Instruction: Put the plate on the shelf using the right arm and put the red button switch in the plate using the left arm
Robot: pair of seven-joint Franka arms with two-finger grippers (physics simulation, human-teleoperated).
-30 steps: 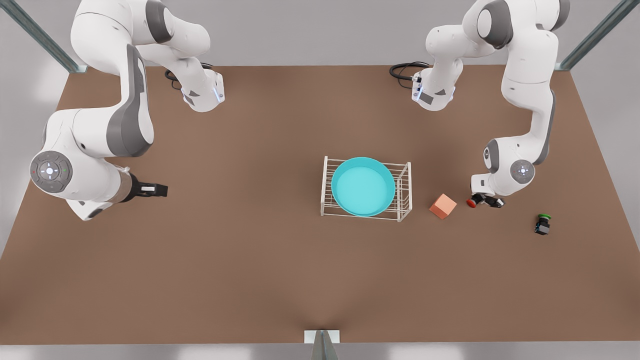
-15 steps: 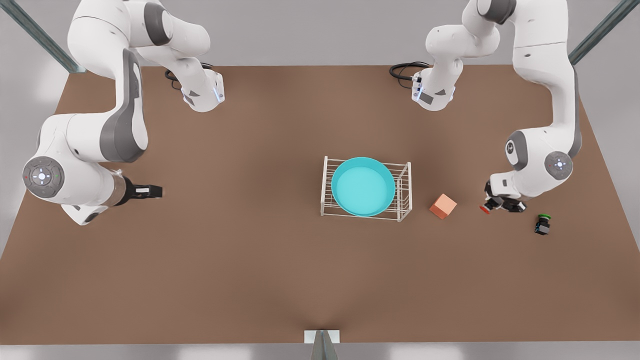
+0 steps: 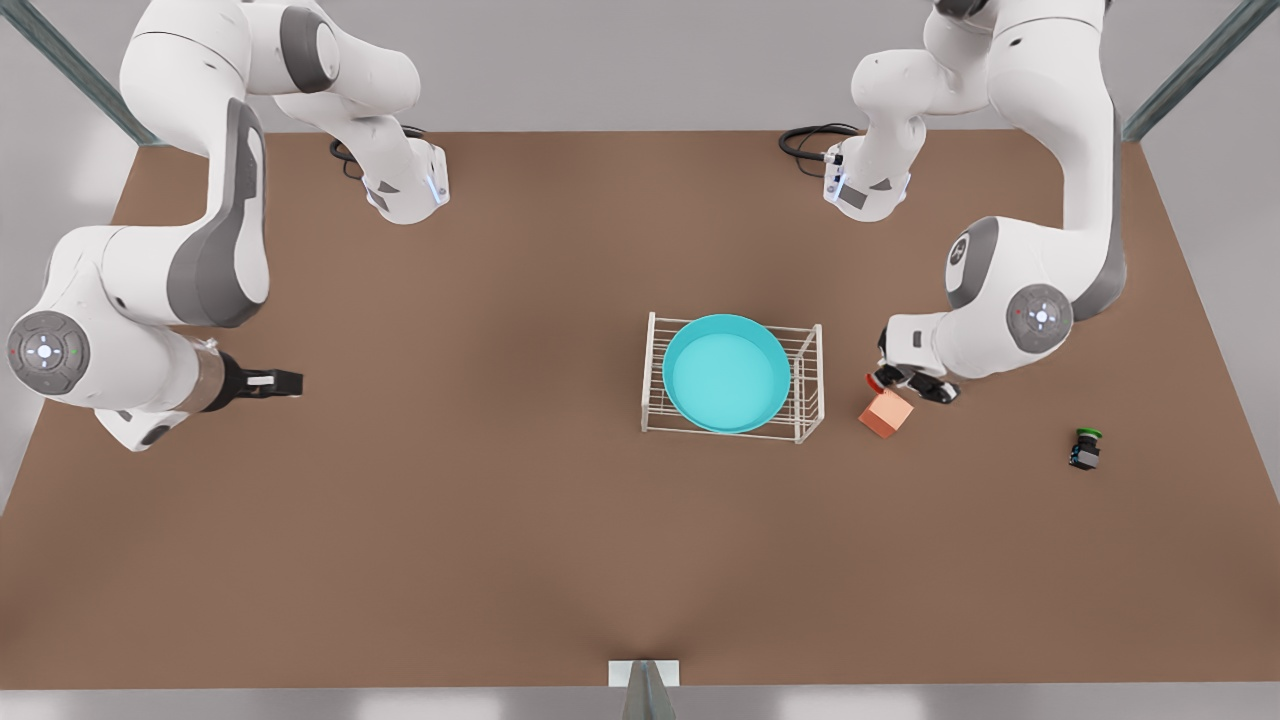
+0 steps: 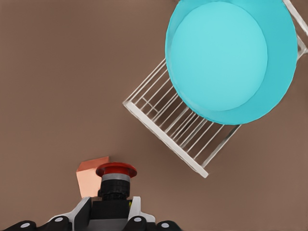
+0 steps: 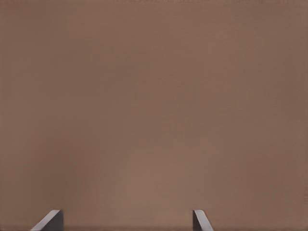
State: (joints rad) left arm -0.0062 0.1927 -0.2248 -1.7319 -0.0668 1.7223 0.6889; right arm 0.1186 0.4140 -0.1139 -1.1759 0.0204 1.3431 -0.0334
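Gripping the red button switch (image 4: pixel 115 179) by its black body, the left gripper (image 4: pixel 113 216) is holding it with the round red cap pointing away from the fingers, above the brown table (image 3: pixel 450 520). In the front view the left gripper (image 3: pixel 905 385) is hanging over the orange cube (image 3: pixel 886 413), just beside the shelf's (image 3: pixel 812 400) end on the front view's right; whether the switch (image 3: pixel 874 381) is touching the cube is hard to judge. The cube (image 4: pixel 91 174) is showing partly behind the switch in the left wrist view. Beyond it, the white wire shelf (image 4: pixel 180 132) is carrying the turquoise plate (image 4: pixel 231 60), which is sitting flat on the bars with nothing lying in its paler centre. A green-capped button (image 3: pixel 1085 447) is lying well apart toward the front view's right. Far across the table, the right gripper (image 3: pixel 272 381) is waiting, its fingers (image 5: pixel 50 220) spread apart around nothing.
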